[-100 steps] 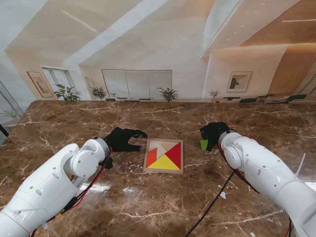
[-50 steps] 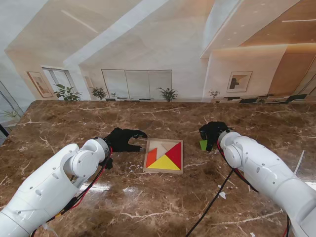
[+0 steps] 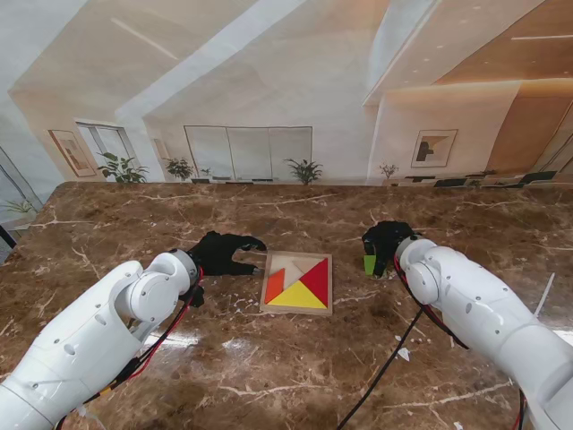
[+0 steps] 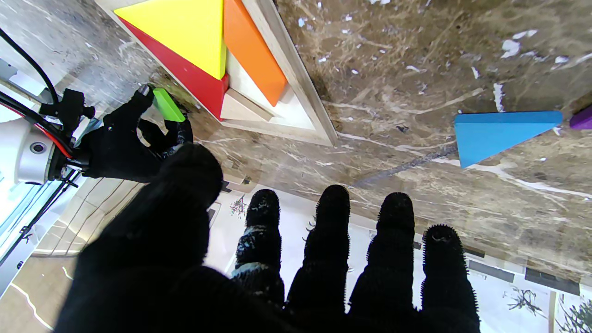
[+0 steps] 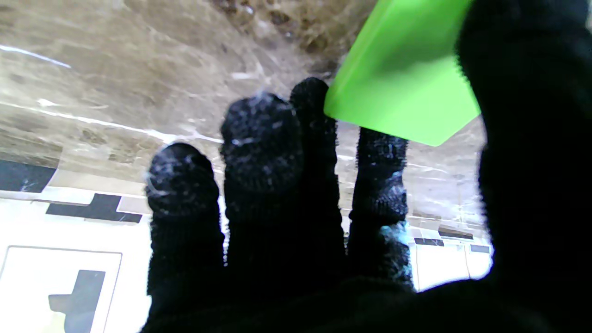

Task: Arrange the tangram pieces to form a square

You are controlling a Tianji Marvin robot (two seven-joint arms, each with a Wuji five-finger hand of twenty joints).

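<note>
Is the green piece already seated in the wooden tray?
No, the green piece is pinched in the right hand, outside the tray.

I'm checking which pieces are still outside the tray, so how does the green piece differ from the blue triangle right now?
The green piece is pinched in the right hand, still on the table; the blue triangle lies flat on the marble, untouched. The green piece shows a four-sided outline with a rounded corner; the blue triangle has three corners. In the left wrist view the blue triangle looks larger. Both sit outside the wooden tray.
</note>
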